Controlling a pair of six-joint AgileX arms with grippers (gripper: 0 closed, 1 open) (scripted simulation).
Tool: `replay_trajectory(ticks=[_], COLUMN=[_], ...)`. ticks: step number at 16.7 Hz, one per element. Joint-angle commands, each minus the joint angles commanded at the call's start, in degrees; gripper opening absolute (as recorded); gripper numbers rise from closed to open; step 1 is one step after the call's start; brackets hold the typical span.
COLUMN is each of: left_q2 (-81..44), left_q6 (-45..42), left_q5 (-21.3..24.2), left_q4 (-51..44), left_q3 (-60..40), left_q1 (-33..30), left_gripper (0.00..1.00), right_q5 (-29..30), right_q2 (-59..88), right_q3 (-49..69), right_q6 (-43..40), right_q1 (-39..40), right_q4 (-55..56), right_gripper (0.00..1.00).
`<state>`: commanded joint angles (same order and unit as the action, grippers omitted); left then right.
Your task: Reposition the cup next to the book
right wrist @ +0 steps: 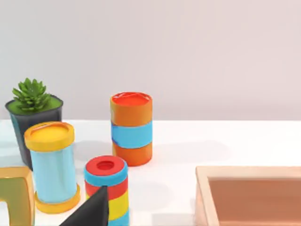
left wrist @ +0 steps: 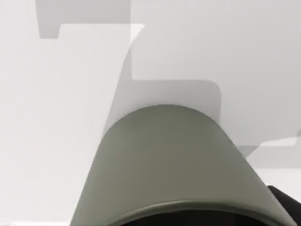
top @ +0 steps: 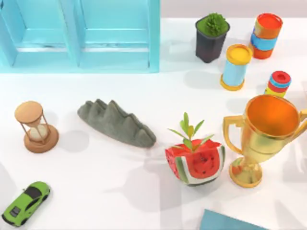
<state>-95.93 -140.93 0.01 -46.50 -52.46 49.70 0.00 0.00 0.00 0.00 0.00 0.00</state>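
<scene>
The cup (top: 264,136) is the grey-green one close up in the left wrist view. A gold trophy with two handles stands upright at the table's right side, and its gold handle (right wrist: 14,195) is close by in the right wrist view. The book (top: 230,223) is a flat teal-blue slab at the front edge, right of centre, cut off by the frame. It lies a short way in front of the trophy and slightly to its left. A dark wedge (right wrist: 89,211) of my right gripper juts into the right wrist view, facing the coloured cylinders. In the left wrist view, the smooth grey-green cup hangs over white table.
A watermelon-shaped planter (top: 195,163) stands left of the trophy. Behind it are three striped cylinders (top: 236,67) (top: 266,36) (top: 278,84) and a black succulent pot (top: 211,36). A grey ridged rock (top: 115,122), an hourglass (top: 36,127), a green toy car (top: 26,203) and a light-blue shelf unit (top: 81,33) are further left. A tan box (right wrist: 249,193) stands nearby.
</scene>
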Motion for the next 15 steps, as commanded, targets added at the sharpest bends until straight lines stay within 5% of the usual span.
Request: replay_trajectory(ticks=[9, 15], left_q2=[0.09, 3.13], left_q6=[-0.12, -0.20], left_q5=[0.00, 0.00], left_q4=[-0.19, -9.11], left_q3=[-0.17, -5.33], left_q1=[-0.02, -0.05], left_gripper=[0.00, 0.00], right_q5=[0.00, 0.00], right_q2=[0.00, 0.00], right_q3=[0.00, 0.00], right_q6=[0.00, 0.00], right_q1=[0.00, 0.00], right_q4=[0.00, 0.00], right_gripper=[1.00, 1.00])
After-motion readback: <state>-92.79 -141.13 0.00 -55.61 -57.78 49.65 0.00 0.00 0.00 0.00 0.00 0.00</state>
